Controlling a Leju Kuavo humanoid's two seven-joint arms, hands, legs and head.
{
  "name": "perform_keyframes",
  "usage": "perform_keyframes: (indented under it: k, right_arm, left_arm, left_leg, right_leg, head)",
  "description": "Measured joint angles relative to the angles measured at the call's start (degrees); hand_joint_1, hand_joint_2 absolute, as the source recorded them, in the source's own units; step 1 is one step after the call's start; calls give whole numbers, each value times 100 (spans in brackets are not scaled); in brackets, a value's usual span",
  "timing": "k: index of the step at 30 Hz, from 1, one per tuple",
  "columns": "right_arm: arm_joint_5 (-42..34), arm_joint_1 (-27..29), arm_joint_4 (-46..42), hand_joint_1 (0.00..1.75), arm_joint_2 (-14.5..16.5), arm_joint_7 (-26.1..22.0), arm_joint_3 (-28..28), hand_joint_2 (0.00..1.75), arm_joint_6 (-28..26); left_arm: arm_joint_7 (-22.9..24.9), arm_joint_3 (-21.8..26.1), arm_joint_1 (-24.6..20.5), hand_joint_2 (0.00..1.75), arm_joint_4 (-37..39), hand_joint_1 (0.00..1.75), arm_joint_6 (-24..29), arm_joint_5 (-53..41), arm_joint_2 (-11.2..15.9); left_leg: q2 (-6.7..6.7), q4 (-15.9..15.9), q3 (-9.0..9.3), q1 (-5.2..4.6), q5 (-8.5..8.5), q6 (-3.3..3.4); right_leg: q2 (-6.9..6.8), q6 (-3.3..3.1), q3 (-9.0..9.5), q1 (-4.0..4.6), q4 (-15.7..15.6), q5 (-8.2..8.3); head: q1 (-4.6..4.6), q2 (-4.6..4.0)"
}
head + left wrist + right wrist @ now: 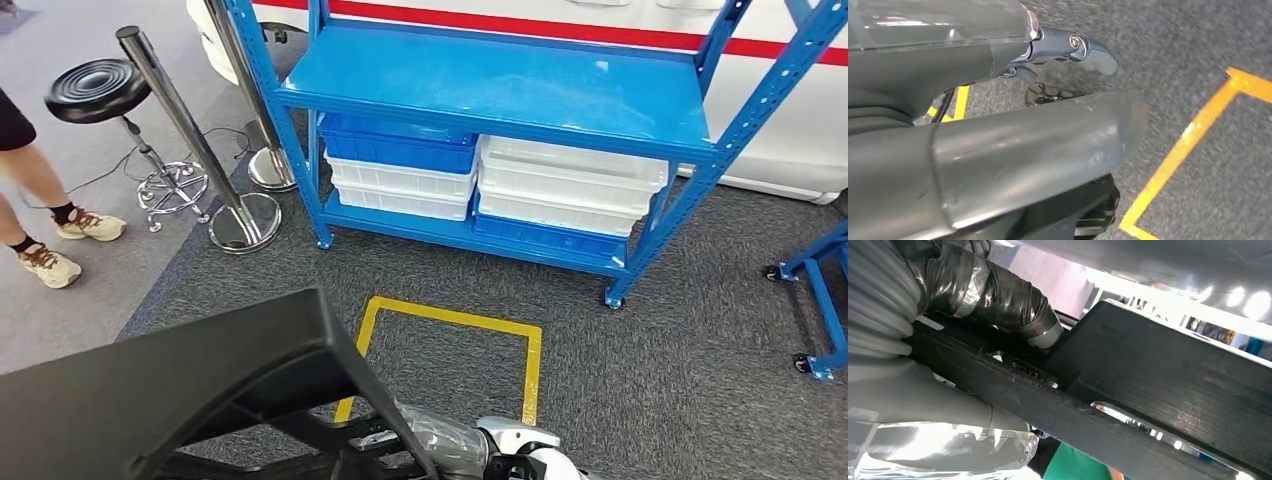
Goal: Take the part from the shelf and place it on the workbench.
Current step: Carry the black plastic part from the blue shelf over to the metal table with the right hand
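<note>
Here the black part [170, 390] sits low at the head view's near left, above grey carpet [650, 360]. The right hand [998, 300] grips its ribbed edge with taped fingers; the left hand [1068, 50] is spread open. Ahead stands the blue shelf [500, 85] with 2 stacks of bins [400, 175]; no writing is readable.

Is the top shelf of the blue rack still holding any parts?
No: in the head view the blue rack's top shelf lies bare, with bins stacked below.

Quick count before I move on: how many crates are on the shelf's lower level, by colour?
Blue crates: 2
White crates: 4
Total: 6
</note>
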Motion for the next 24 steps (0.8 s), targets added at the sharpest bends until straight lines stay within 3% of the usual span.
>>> perform_keyframes:
  k: [2, 3, 4, 7, 9, 11, 12, 13, 14, 15, 17, 18, 20, 22, 24]
  right_arm:
    - [-1, -6, 1, 175, 1, 0, 5, 175, 0]
    - [-1, -11, 1, 175, 1, 0, 6, 175, 0]
    - [-1, -17, 1, 175, 1, 1, 7, 175, 0]
    - [-1, -31, 2, 175, 4, 2, 10, 175, 0]
    - [-2, -34, 3, 175, 7, 2, 10, 175, -3]
    - [-3, -28, 11, 175, 3, 3, 11, 175, -8]
    - [-3, -24, 19, 175, 1, 4, 14, 175, -10]
    - [-2, -22, 29, 175, -1, 5, 18, 175, -11]
    - [-2, -22, 37, 175, -1, 7, 23, 175, -11]
    - [-1, -22, 43, 175, -1, 7, 29, 175, -9]
    - [7, -31, 48, 175, -1, 10, 43, 175, 3]
    - [11, -36, 49, 175, -1, 11, 51, 175, 9]
    - [21, -43, 54, 175, -1, 15, 73, 175, 13]
    - [27, -47, 54, 175, 0, 17, 90, 175, -1]
    - [28, -48, 54, 175, 2, 19, 97, 175, -15]
  left_arm:
    - [1, 0, -2, 0, 0, 0, 1, 0, 8]
    - [-1, 0, -11, 0, 0, 0, 2, 0, 12]
    - [-3, 0, -16, 0, 0, 0, 2, 0, 11]
    - [-5, 0, 7, 0, 0, 0, 2, 0, 11]
    - [-3, 0, 8, 0, 0, 0, 2, 0, 10]
    - [-3, 0, -11, 0, 0, 0, 2, 0, 10]
    - [-3, 0, -16, 0, 0, 0, 2, 0, 10]
    - [-3, 0, -11, 0, 0, 0, 2, 0, 11]
    - [-2, -1, -5, 0, 0, 0, 2, 0, 11]
    - [-2, -1, 1, 0, 0, 0, 2, 1, 11]
    - [-2, -2, -1, 0, 0, 0, -14, 9, 8]
    - [-3, -3, -8, 0, 0, 0, -29, 15, 7]
    - [-7, -4, -12, 0, 1, 0, -71, 28, 11]
    - [-15, -5, 20, 0, 3, 0, -123, 63, 33]
    - [-30, -6, 39, 0, 6, 0, -165, 107, 61]
  left_leg:
    - [218, -806, 452, -9, 313, 17]
    - [303, -1087, 598, -27, 389, 60]
    - [357, -1230, 663, -48, 409, 110]
    - [212, -1290, 640, -64, 448, 260]
    - [101, -1342, 641, -42, 507, 350]
    - [-15, -1354, 614, -39, 545, 407]
    - [-81, -1350, 598, -48, 553, 419]
    - [-153, -1344, 587, -58, 559, 425]
    - [-229, -1332, 580, -66, 561, 426]
    - [-309, -1315, 578, -70, 560, 423]
    - [-460, -1263, 563, -77, 550, 399]
    - [-532, -1232, 538, -77, 547, 374]
    - [-652, -1203, 475, -61, 562, 299]
    - [-724, -1208, 434, -36, 584, 222]
    - [-509, -1017, 331, -45, 454, 162]
  right_leg:
    - [-117, 39, 7, 14, 25, -24]
    - [-168, 66, 12, 27, 33, -32]
    - [-215, 94, 17, 43, 38, -36]
    - [-297, 191, 38, 47, 37, -49]
    - [-63, 236, -58, 26, 298, -263]
    - [235, 245, -365, 11, 976, -661]
    - [295, 248, -534, 12, 1335, -808]
    - [321, 249, -642, 15, 1561, -853]
    - [334, 245, -656, 16, 1590, -784]
    - [353, 233, -561, 16, 1395, -611]
    - [542, 188, -215, 11, 670, -226]
    - [657, 171, -82, 7, 371, -122]
    - [783, 149, -2, 20, 141, -106]
    - [668, 110, 4, 21, 95, -78]
    - [526, 44, 30, -7, 33, -39]
  head:
    - [0, 0]
    - [0, 0]
    - [2, 0]
    - [2, -1]
    - [3, -1]
    - [3, 0]
    - [3, 0]
    - [3, 0]
    - [3, 0]
    - [3, 0]
    - [3, 0]
    - [3, 0]
    - [2, 0]
    - [2, 0]
    - [2, 0]
